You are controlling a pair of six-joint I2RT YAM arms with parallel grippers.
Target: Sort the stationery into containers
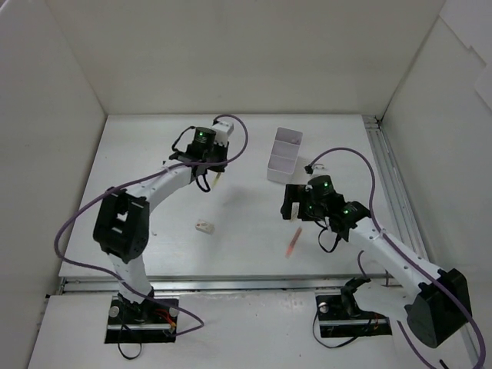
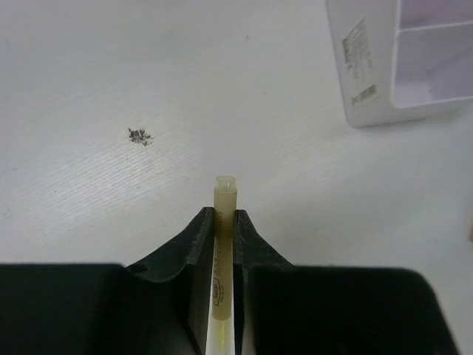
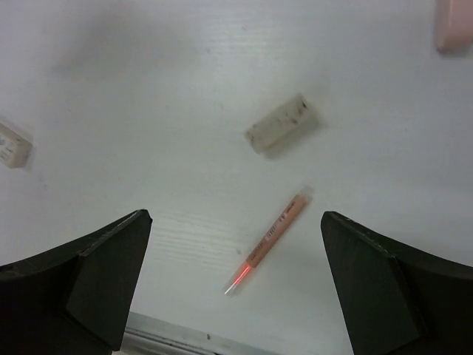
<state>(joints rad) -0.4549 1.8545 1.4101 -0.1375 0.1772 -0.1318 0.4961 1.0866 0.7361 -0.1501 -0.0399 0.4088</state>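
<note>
The left gripper (image 2: pixel 224 220) clamps a yellow-green pen (image 2: pixel 225 194), with the white box (image 2: pixel 366 74) at upper right. The right gripper (image 3: pixel 233 222) stands wide over a red pen (image 3: pixel 273 238).

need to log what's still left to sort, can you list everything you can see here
yellow-green pen: 1, pale yellow-green, gripped in the left claw, left of the box
orange pen: 1, orange-red, lying on the table under the right claw
erasers: 2, beige, one just beyond the orange pen, the other mid-table nearer the left arm
pink piece: 1, pink, on the table, cut off at the right wrist view's edge
box: 1, white, divided, far middle of the table
dark speck: 1, dark, on the table ahead of the left claw
table: 1, white
left claw: 1, black, shut on the yellow-green pen
right claw: 1, black, open
</note>
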